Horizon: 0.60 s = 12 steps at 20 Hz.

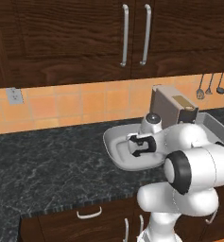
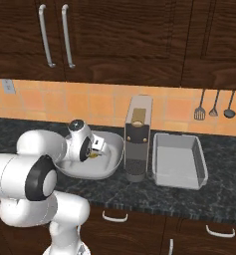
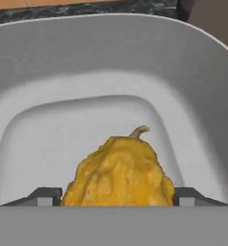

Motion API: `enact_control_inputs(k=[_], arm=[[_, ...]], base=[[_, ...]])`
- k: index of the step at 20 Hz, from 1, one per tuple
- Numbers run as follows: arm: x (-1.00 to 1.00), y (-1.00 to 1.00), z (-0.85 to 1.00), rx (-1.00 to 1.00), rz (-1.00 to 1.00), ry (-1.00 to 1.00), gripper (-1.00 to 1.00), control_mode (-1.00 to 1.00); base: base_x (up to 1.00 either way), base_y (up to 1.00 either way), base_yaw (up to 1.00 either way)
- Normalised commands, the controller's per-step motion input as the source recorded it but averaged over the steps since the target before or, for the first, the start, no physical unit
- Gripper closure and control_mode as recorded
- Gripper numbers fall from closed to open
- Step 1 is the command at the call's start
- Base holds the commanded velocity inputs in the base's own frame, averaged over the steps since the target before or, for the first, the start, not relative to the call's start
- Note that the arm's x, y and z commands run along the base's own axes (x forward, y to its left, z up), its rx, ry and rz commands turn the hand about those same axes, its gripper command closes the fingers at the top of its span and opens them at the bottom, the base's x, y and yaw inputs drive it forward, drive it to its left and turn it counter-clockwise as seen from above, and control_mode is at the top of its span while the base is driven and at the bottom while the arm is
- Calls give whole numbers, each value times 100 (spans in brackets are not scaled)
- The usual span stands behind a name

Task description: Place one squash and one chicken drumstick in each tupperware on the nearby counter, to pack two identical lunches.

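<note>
gripper [image 3: 116,199] is clamping the squash [image 3: 119,175] over the white tub [image 3: 48,72], placing step; next calling for release.

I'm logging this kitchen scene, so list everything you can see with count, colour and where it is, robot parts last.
squash: one, knobbly yellow, between the fingers over the white tub
white tub: one, round and shallow, on the counter left of the coffee machine
grey tray: one, rectangular, on the counter right of the coffee machine
coffee machine: one, grey, between the two containers
counter: one, dark marbled stone
utensils: several, dark, hanging on the orange tile wall
wall outlet: one, grey, on the tiles
upper cabinets: dark wood, silver handles
drawers: dark wood, below the counter
arm: one, white
fingers: two, dark, either side of the squash
</note>
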Motion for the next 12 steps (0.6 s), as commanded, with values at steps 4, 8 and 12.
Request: enact_control_inputs(k=[4, 8, 12], arm=[[-8, 8, 40, -1, 0, -5, -100, -100], [-71, 5, 84, -6, 0, -18, -100, -100], [-100, 0, 66, -3, 0, -16, -100, -100]], base=[[0, 0, 0], [0, 0, 0], [0, 0, 0]])
